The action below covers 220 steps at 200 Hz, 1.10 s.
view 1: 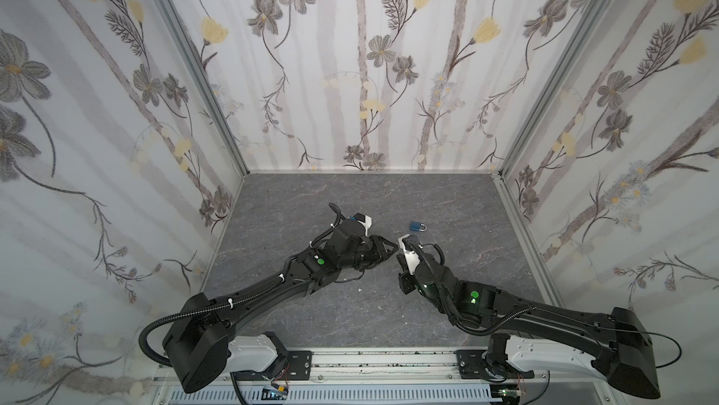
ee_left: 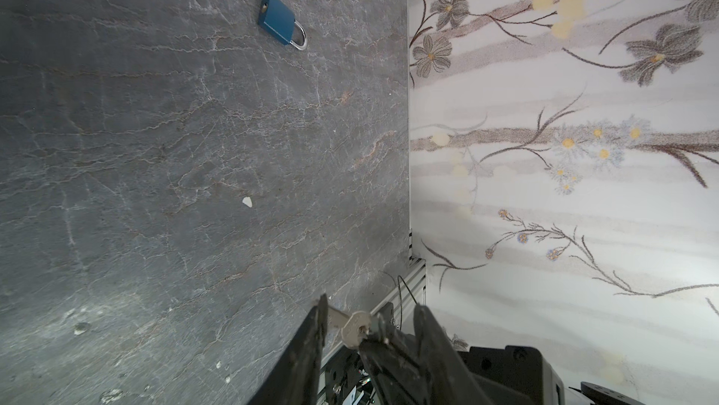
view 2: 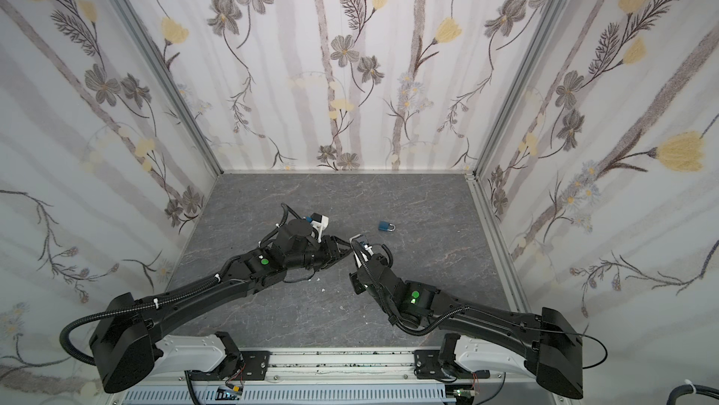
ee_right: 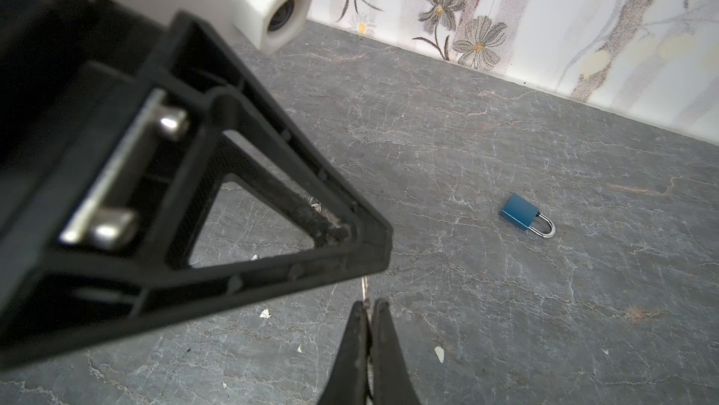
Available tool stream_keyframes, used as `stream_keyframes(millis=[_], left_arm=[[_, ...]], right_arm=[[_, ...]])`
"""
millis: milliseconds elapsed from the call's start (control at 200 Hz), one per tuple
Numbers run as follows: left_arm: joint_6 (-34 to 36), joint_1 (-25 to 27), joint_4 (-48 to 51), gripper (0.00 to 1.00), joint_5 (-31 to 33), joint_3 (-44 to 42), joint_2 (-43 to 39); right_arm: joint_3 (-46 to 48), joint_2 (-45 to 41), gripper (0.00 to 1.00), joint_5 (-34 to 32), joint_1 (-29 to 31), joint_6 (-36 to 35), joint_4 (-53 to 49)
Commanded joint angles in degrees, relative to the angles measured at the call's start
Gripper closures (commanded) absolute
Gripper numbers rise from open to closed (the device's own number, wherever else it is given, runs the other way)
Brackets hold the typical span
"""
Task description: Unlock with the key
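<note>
Right gripper (ee_right: 367, 307) clamps the key (ee_left: 352, 329) by its bow, apparently so the left gripper (ee_left: 371, 304), jaws parted, can regrip its blade.

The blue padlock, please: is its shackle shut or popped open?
Shut. In both wrist views, both legs of the silver shackle enter the body of the blue padlock, leaving no gap.

The small padlock (view 1: 417, 226), with a blue body and a closed silver shackle, lies flat on the grey desk (view 1: 467, 306), toward its back edge and right of centre. The silver key (ee_left: 352, 327) is up off the desk's middle, its bow pinched in the right gripper (ee_right: 367, 307).
</note>
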<state>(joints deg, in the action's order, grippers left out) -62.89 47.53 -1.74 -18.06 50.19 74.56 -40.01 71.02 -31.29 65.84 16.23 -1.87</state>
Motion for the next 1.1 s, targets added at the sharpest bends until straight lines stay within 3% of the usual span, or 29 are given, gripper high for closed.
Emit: stream_keyframes(millis=[0, 120, 285, 395, 530, 674, 824, 1094], left_arm=[[-0.5, 0.0, -0.8, 0.67, 0.1, 0.7, 0.6], [-0.6, 0.0, -0.9, 0.84, -0.2, 0.7, 0.8], [-0.4, 0.0, -0.7, 1.0, -0.2, 0.5, 0.7], [-0.1, -0.1, -0.2, 1.0, 0.1, 0.3, 0.5], [1.2, -0.8, 1.5, 1.0, 1.5, -0.1, -1.0], [2.8, -2.5, 1.6, 1.0, 2.2, -1.5, -3.2], [5.9, -3.3, 1.3, 1.0, 2.4, -2.4, -5.4], [8.8, -3.3, -1.6, 1.0, 1.1, -3.2, -6.8]], right_arm=[[-1.0, 1.1, 1.0, -3.3, 1.0, -1.6, 2.1], [-2.0, 2.6, 1.0, -5.6, 2.1, -2.0, 1.2], [-2.4, 3.6, 1.0, -8.0, 3.0, -2.2, 0.4], [-2.4, 3.4, 1.0, -8.4, 3.1, -1.8, 0.3], [-2.4, 2.3, 0.78, -8.7, 3.0, 0.0, -0.2], [-0.2, -1.1, 0.68, -5.9, 2.0, 2.2, 0.2], [2.7, -6.1, 0.66, 2.9, -2.0, 5.7, 2.3], [9.6, -13.4, 0.64, 33.5, -15.6, 15.4, 15.5]])
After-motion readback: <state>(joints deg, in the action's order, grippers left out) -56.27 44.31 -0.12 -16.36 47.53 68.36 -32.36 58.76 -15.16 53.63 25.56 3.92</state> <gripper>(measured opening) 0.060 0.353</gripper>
